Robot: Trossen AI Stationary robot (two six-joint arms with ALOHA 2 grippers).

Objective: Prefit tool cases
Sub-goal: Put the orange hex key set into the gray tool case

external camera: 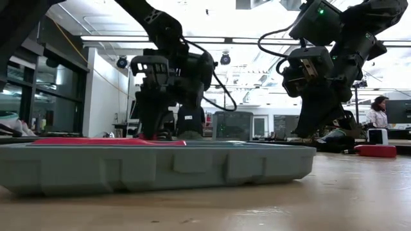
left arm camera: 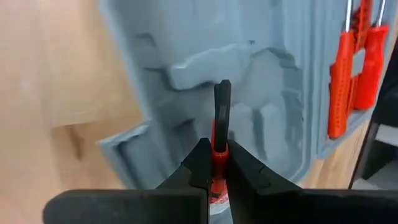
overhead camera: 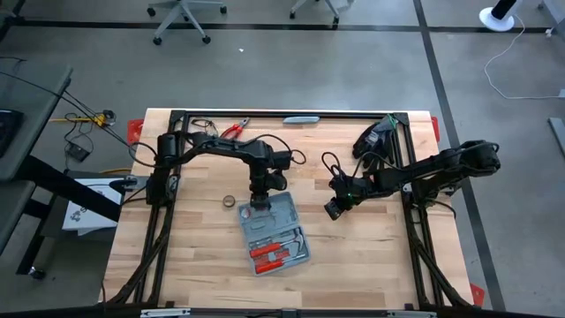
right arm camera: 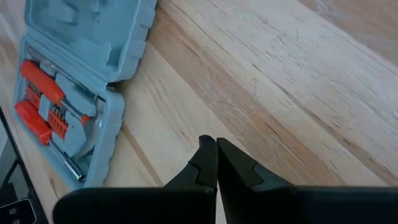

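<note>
Grey-blue tool case [overhead camera: 274, 234] lies open on the counter [overhead camera: 380, 265] directly beneath your left gripper [left arm camera: 216, 163], which pinches a red-handled tool [left arm camera: 220, 118] blade-first over an empty slot (right gripper [right arm camera: 216, 163], closed and empty, hovers off to the case's right).

**Colours on the bench**

Tool case [overhead camera: 274, 232]: grey-blue shell, paler grey moulded inside. Tools seated in the case [overhead camera: 272, 252]: red-orange handles, silver shafts. Left gripper [left arm camera: 216, 163]: black fingers, pinching a red-and-black tool [left arm camera: 221, 118]. Table [overhead camera: 371, 256]: pale wood, streaky grain. Beyond the case, loose pliers [overhead camera: 235, 129] with red handles.
</note>
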